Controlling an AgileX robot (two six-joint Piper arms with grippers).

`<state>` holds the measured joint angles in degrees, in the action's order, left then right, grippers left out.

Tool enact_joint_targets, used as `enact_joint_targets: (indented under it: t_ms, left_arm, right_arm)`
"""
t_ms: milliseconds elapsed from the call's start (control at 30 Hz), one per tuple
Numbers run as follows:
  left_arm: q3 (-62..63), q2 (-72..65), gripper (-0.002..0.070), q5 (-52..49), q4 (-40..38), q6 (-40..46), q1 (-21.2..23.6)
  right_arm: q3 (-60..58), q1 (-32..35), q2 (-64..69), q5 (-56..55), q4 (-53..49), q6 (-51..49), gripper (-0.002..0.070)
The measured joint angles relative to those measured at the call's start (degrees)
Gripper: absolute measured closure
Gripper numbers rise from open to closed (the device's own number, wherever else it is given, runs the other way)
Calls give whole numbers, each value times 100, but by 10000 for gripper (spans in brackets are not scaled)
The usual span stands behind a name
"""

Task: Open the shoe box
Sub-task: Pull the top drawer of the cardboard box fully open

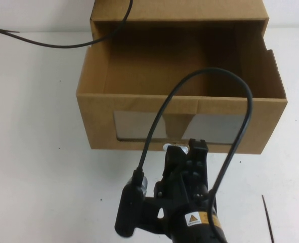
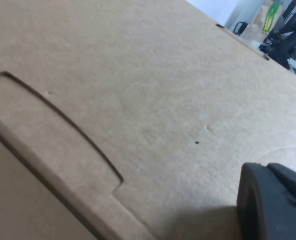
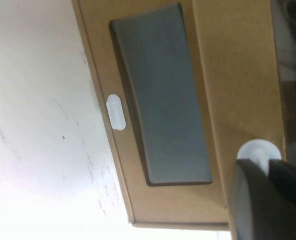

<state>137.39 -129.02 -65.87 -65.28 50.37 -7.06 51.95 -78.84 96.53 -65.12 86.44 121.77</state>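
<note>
- Right gripper point(image 1: 185, 146) hovers just in front of the shoe box point(image 1: 96, 119), low by the middle of its front wall. Its claw looks clenched, the two dark fingers pressed together in the right wrist view. Whether they nip anything I cannot tell.
- Beside those fingertips, a small white tab point(image 1: 167, 147) sits at the bottom edge of the box's front wall.
- Higher on that front wall is a grey window point(image 1: 134, 125), and the arm's black cable point(image 1: 250, 111) arches across it.
- Beyond the front wall the box's inside lies exposed, and it looks bare.
- At the back of the box is its outer sleeve, out of which the open drawer slides.
- Left gripper point(image 2: 275, 200) is out of the high view. Its own camera shows it close against a broad cardboard face of the box, claw clenched. Which face that is, and whether it pinches the card, I cannot tell.
- My judgement is that the opening is still under way, though the drawer is partly out and the inside is on show. What seems left is to pull the drawer further out of the sleeve.
</note>
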Motion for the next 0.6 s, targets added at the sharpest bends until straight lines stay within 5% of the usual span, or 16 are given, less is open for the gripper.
enact_joint_targets:
  t_ms: [600]
  left_arm:
    - [0, 0, 680, -112, 0, -242, 0]
  right_arm:
    - [-100, -955, -543, -165, 1265, 540, 671]
